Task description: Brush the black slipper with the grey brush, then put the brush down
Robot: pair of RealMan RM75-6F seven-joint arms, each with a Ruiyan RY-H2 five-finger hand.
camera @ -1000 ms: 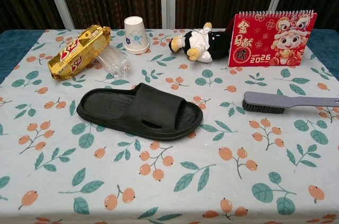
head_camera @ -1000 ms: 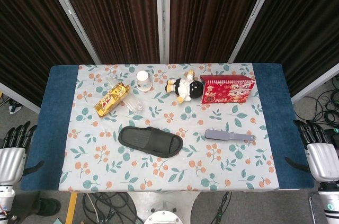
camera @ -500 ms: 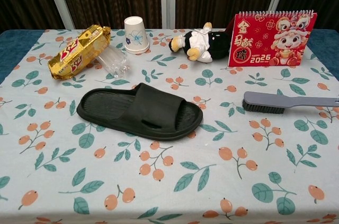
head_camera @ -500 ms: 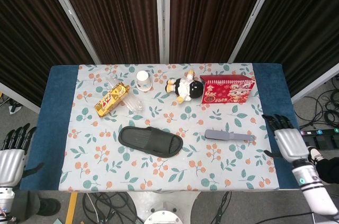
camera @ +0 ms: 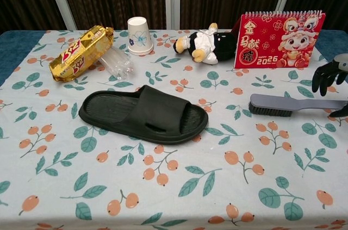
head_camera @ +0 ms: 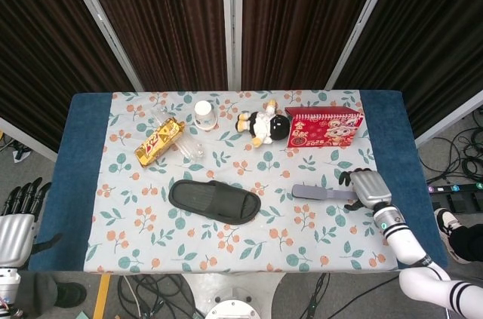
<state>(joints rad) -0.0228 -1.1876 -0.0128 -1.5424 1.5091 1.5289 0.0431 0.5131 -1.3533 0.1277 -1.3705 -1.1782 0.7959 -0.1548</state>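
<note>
Right hand (head_camera: pixel 367 187) hovers over the handle end of the grey plastic brush (head_camera: pixel 326 194), fingers apart and curled down, holding nothing. From the chest view its dark fingers (camera: pixel 328 76) hang just above and behind the handle; can't tell if anything touches yet. Left hand (head_camera: pixel 18 219) is parked off the table's left edge, fingers spread, empty.

Brush lies flat on the floral tablecloth (head_camera: pixel 226 243), bristle head pointing left toward the black rubber slipper (head_camera: pixel 214 200), handle to the right. Slipper sits near table centre, sole down, well apart from the brush.

Step in hand, as I read it: reach and grasp, the first one. No brushing done yet.

Next move needs the hand lower, with fingers wrapped around the handle, not the bristle head. The handle is thin and flat on the cloth, so it will likely need a pinch from the sides or a finger slid under. Then lift, carry left, bristles down onto the slipper's strap or footbed.

Risk: pushing the brush sideways on the cloth instead of catching it.

Clutter at the back: red desk calendar (head_camera: pixel 323 127), black-and-white plush toy (head_camera: pixel 264 126), white paper cup (head_camera: pixel 204 114), gold snack packet (head_camera: pixel 159 140), clear crumpled plastic (camera: pixel 115 62). None lie between brush and slipper.
</note>
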